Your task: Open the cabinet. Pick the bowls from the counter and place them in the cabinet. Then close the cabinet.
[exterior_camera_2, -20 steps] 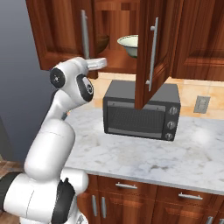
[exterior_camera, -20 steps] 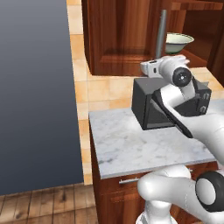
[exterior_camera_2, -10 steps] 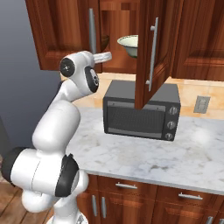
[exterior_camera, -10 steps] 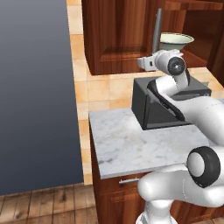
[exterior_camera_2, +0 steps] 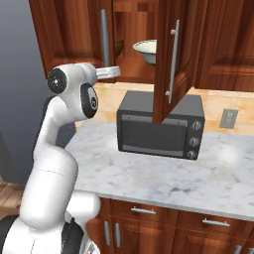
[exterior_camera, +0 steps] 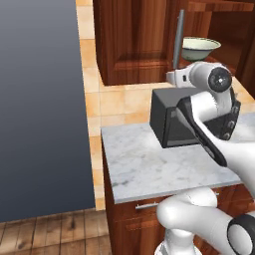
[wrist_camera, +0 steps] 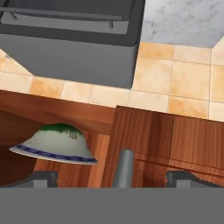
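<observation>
Left base view: since a second ago the arm has swung to the right, so its elbow joint now sits at 2 o'clock, further right than before, in front of the microwave (exterior_camera: pixel 172 124). The cream bowl (exterior_camera: pixel 200 48), glossy and round, rests on the shelf inside the open cabinet (exterior_camera: pixel 134 40) at 1 o'clock, as it did earlier. The veined marble tabletop (exterior_camera: pixel 149 167) is smooth and pale over reddish wood fronts.

Right base view: the arm's upper link has sunk down and to the left, and the white wrist now points at the left door's long silver handle (exterior_camera_2: pixel 104 37) at 11 o'clock. The right cabinet door (exterior_camera_2: pixel 174 54) hangs open over the boxy dark microwave. The bowl sits on the shelf at 12 o'clock.

Hand view: the picture is rolled upside down; the bowl (wrist_camera: pixel 54 144), pale with a blue rim line, shows at 8 o'clock. The tool (wrist_camera: pixel 111 179) is released, its tips spread wide on either side of the grey handle bar (wrist_camera: pixel 124 168), grasping nothing.
</observation>
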